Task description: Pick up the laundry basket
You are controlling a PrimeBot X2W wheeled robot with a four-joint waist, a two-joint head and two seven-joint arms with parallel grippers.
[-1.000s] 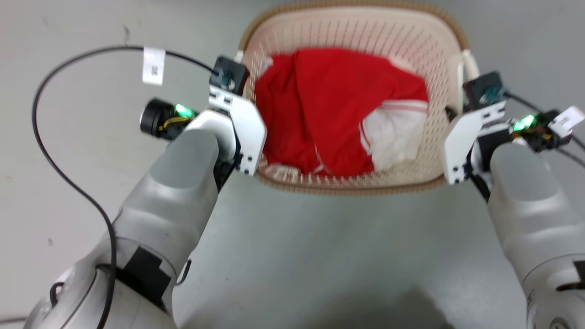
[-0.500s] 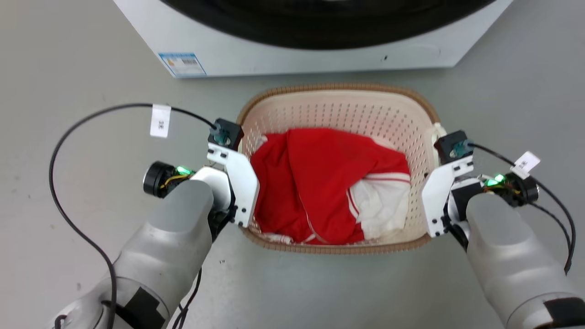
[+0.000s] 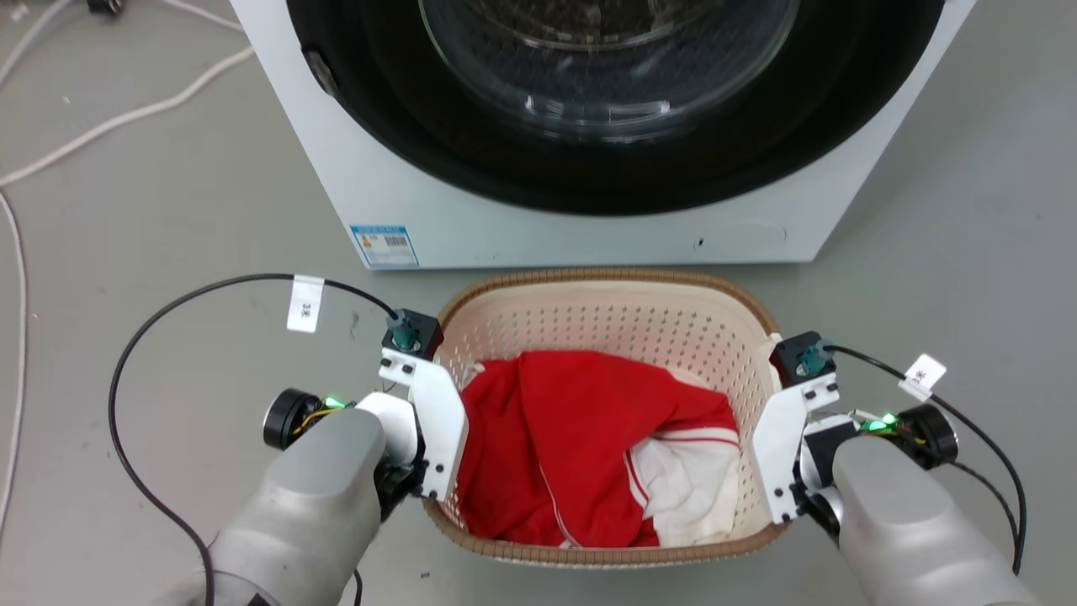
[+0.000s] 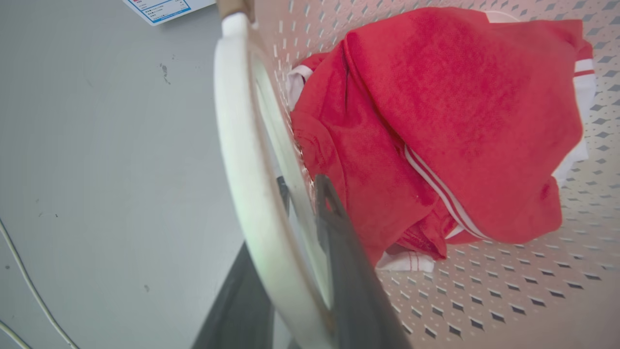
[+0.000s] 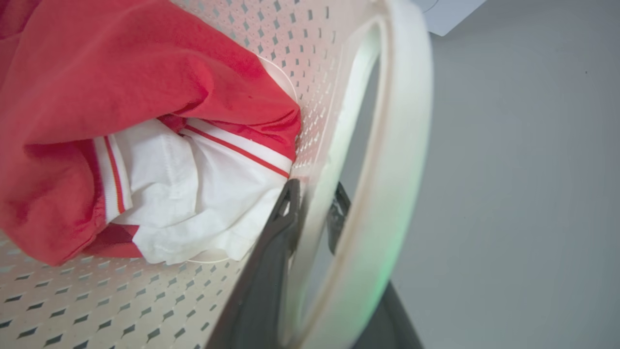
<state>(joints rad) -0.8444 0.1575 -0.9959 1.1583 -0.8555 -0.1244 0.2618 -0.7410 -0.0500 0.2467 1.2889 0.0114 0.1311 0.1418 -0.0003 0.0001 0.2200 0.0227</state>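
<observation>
The laundry basket (image 3: 606, 324), cream and perforated with a brown woven rim, sits between my two arms in the head view and holds a red and white garment (image 3: 589, 446). My left gripper (image 3: 429, 429) clamps the basket's left side. In the left wrist view, the left gripper (image 4: 302, 186) has one dark finger inside the wall and one outside, beside the white handle (image 4: 232, 121). My right gripper (image 3: 787, 446) holds the right side the same way. In the right wrist view, the right gripper (image 5: 315, 194) straddles the wall by the white handle (image 5: 407, 121).
A white washing machine (image 3: 505, 219) with a dark round door stands right behind the basket's far rim. White cables (image 3: 109, 118) lie on the grey floor at the far left. Black cables loop out from both wrists.
The head camera has tilted up: the basket sits lower in the picture and the washing machine front has come into view. Both grippers keep their hold on the basket's sides.
</observation>
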